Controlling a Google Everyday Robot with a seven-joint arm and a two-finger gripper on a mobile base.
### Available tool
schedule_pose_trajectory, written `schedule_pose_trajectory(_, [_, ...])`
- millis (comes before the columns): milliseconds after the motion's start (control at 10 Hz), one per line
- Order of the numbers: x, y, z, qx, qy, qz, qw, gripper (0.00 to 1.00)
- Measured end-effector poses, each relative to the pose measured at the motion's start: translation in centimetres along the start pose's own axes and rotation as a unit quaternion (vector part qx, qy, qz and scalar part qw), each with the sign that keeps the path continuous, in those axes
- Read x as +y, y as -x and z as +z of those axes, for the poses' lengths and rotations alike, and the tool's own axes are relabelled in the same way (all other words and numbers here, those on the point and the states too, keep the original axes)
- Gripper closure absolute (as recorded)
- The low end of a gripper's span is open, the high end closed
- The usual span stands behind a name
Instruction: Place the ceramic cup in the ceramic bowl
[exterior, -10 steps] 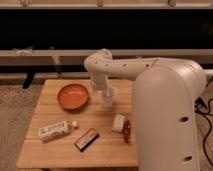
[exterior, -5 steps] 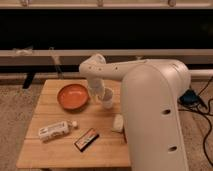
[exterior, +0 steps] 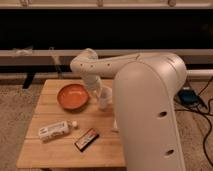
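Hand (exterior: 98,92) is at the ceramic cup (exterior: 105,98), mid-frame, just right of the ceramic bowl (exterior: 71,97). I can't tell its grip. Probably the grasp/carry step. Next: move the cup left over the bowl and lower it.

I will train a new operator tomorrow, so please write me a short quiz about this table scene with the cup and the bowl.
1. True or false: the ceramic cup already sits inside the ceramic bowl.
2. Where is the hand? A) high above the bowl; B) low, at the cup, by the bowl's picture-right rim; C) far from both.
3. Name the two things lying on the wooden table nearer the camera.

Key: 1 false, the cup is beside the bowl, not in it. 2 B. 3 the white bottle and the dark packet.
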Motion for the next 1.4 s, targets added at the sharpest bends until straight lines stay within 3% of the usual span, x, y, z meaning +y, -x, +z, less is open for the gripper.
schedule_pose_trajectory(300, [2.7, 2.5, -5.1, -0.033, -0.021, -0.039, 0.9985, 1.00])
schedule_pose_trajectory(600, [7.9, 5.3, -7.7, -0.056, -0.029, -0.094, 0.9936, 1.00])
schedule_pose_trajectory(800, [11.0, 6.4, -8.0, -0.062, -0.026, -0.123, 0.9901, 1.00])
schedule_pose_trajectory(1000, [14.4, 6.4, -7.9, -0.061, -0.016, -0.155, 0.9859, 0.85])
schedule_pose_trajectory(1400, [17.3, 4.4, -6.5, -0.048, 0.000, -0.189, 0.9808, 0.47])
